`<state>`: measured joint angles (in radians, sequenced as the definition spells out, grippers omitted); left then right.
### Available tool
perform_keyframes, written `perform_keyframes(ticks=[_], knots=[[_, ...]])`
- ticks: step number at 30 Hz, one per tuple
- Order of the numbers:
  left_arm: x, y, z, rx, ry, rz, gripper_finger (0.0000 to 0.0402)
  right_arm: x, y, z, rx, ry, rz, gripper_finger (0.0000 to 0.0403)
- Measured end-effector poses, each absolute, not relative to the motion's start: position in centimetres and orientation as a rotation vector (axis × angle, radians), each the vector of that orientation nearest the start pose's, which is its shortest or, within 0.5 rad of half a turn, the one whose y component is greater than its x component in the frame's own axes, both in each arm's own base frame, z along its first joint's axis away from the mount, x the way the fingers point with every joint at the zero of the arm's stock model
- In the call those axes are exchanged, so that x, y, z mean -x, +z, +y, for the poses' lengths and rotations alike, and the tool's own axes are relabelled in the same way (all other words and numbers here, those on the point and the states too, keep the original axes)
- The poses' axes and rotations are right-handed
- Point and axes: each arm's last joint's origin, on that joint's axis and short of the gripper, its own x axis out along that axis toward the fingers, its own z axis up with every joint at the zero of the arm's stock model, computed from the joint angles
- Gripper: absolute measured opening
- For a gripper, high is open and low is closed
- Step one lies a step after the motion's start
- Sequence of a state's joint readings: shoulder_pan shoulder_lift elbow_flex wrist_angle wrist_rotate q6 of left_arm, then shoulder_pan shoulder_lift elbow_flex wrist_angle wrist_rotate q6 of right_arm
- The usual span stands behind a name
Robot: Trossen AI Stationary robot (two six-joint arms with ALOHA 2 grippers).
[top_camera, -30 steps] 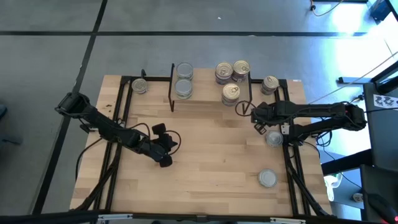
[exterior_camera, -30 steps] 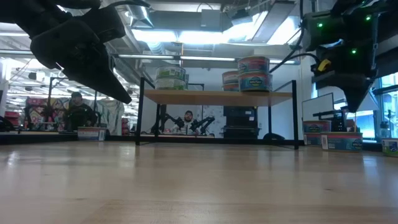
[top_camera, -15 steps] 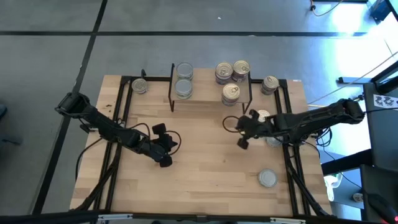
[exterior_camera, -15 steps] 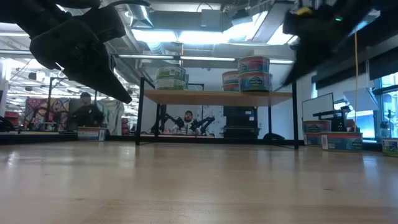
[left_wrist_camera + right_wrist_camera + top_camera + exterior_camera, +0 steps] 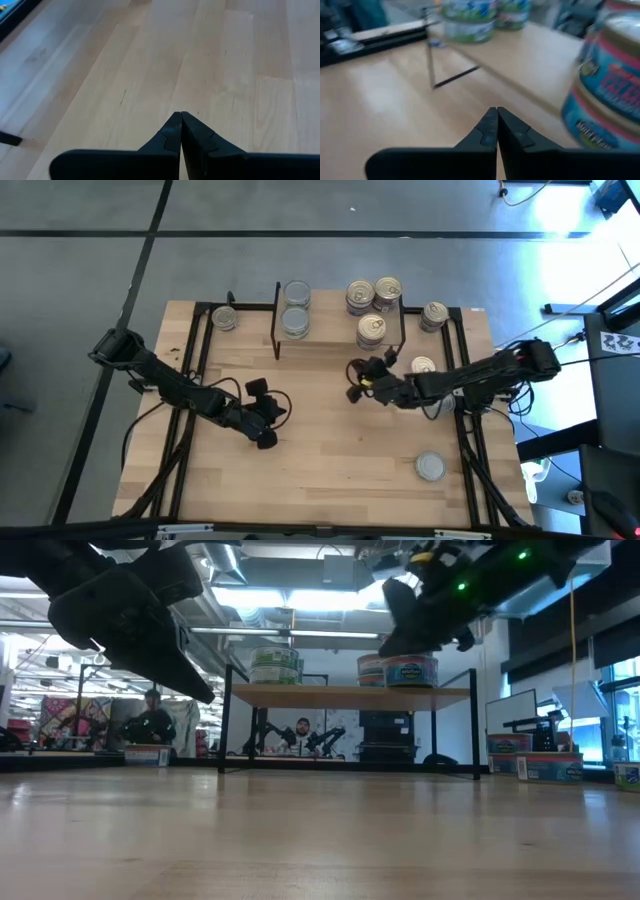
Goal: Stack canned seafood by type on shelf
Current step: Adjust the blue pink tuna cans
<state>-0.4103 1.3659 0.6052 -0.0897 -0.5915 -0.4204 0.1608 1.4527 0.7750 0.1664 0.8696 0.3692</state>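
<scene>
The right gripper (image 5: 352, 380) was closed and empty, raised just in front of the shelf (image 5: 330, 340), probably to clear its frame. Cans (image 5: 372, 305) stood in stacks on the shelf just beyond it; loose cans (image 5: 430, 467) lay on the surface (image 5: 330, 450) behind and beside it, well apart. The left gripper (image 5: 267, 437) waited closed over bare surface.

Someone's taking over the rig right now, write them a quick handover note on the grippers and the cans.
Left gripper: shut, empty, waiting over mid-table.
Right gripper: shut, empty, in front of the shelf.
On the shelf: silver-lid cans at its left end, gold-lid cans at its right.
Left on the table: one can left of the shelf, and five cans on the right side.
</scene>
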Motion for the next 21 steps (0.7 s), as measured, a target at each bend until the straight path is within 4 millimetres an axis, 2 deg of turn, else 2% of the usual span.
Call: perform_keyframes(ticks=[5,21], knots=[[-23.2,16.8,-8.3,-0.011,0.320,0.691,0.0005,-30.0,20.9,1.2,-0.066,-0.903,0.269,0.0010],[-23.2,16.7,-8.3,-0.008,0.321,0.691,0.0005,-29.8,20.6,-2.6,0.012,-1.067,0.320,0.0010]])
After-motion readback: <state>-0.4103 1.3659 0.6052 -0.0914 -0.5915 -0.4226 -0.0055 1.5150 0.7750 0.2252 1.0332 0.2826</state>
